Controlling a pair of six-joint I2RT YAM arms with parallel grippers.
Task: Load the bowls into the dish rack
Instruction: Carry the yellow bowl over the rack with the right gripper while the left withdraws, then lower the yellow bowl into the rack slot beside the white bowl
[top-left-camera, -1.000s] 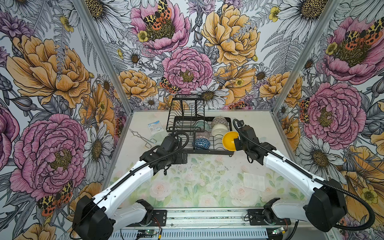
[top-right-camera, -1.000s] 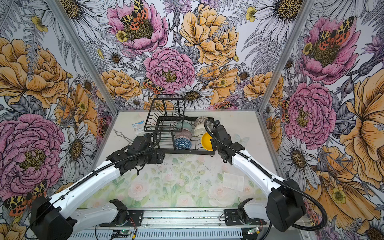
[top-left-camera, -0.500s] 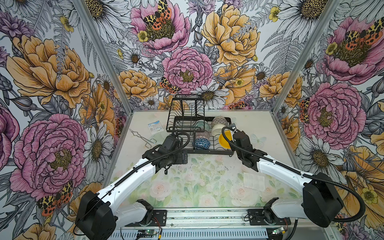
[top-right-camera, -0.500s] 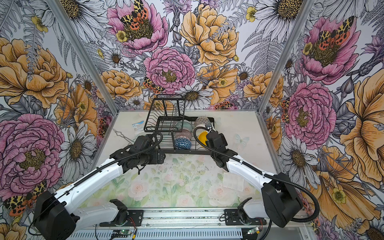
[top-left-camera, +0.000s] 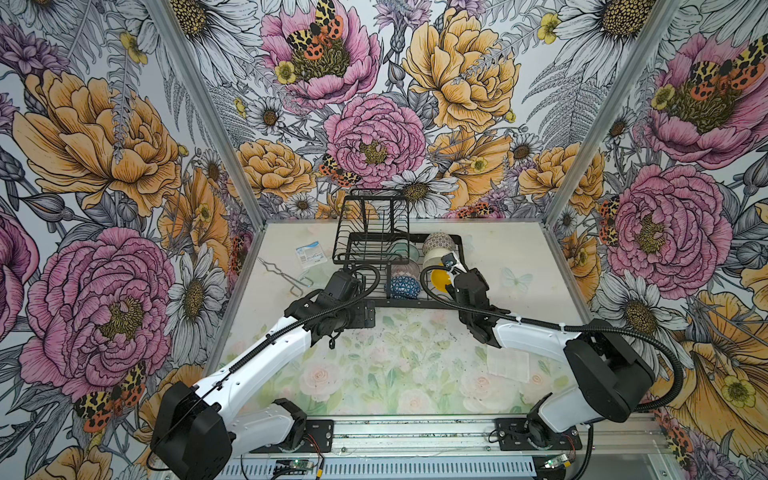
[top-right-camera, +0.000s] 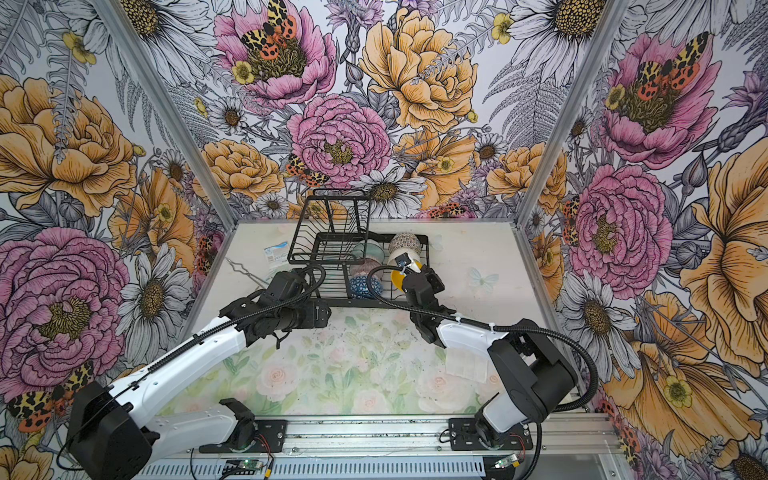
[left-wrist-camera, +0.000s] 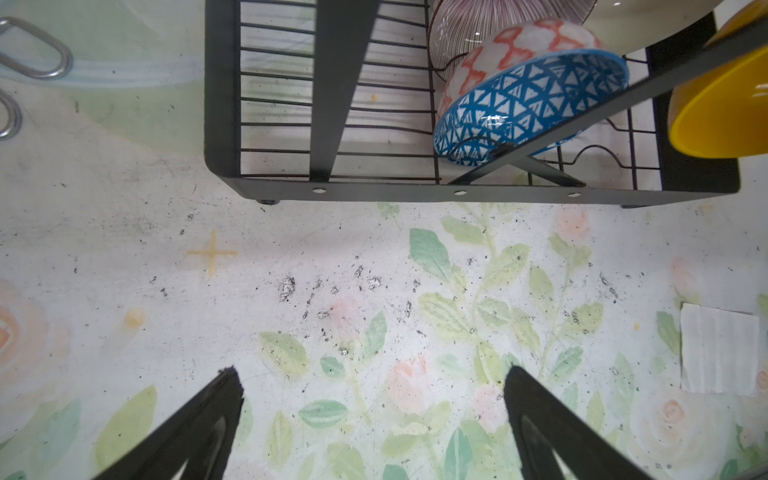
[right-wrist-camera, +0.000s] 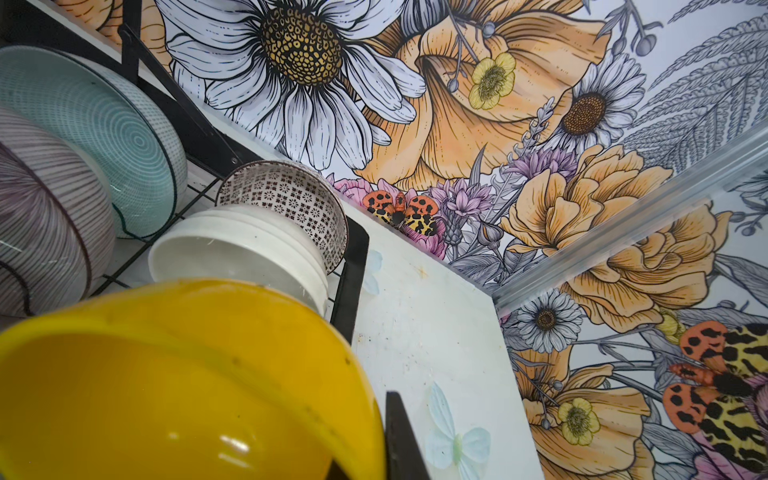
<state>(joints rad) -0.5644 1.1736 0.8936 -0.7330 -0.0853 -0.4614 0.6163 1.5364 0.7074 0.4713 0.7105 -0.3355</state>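
Seen from above, a black wire rack (top-left-camera: 409, 305) sits at the back of a flower-printed table (top-left-camera: 395, 374), with a robot arm reaching toward it from each side. Five bowls are already inside, standing on edge: the teal bowl (right-wrist-camera: 95, 124) and pink bowl (right-wrist-camera: 41, 216) on the left, the blue bowl (left-wrist-camera: 528, 104) at the front, and the cream bowl (right-wrist-camera: 232, 257) and black-and-white bowl (right-wrist-camera: 286, 195) in a row on the right. The right gripper (top-left-camera: 451, 269) is pinched almost fully closed on the rim of the yellow bowl (right-wrist-camera: 187, 374) and holds it tipped on its side. A second ago this bowl hung over the rack's right edge. It has since been carried inward and is now over the rack's right front part, just in front of the cream bowl. Whether it already touches the wires cannot be told. The left gripper (left-wrist-camera: 370, 370) has barely moved and hovers over bare table just in front of the rack, its jaws spread wide and holding nothing. The yellow bowl looks like the last one to load, so the task appears nearly done. What likely remains is to lower it into a free slot and let go without knocking the cream bowl.
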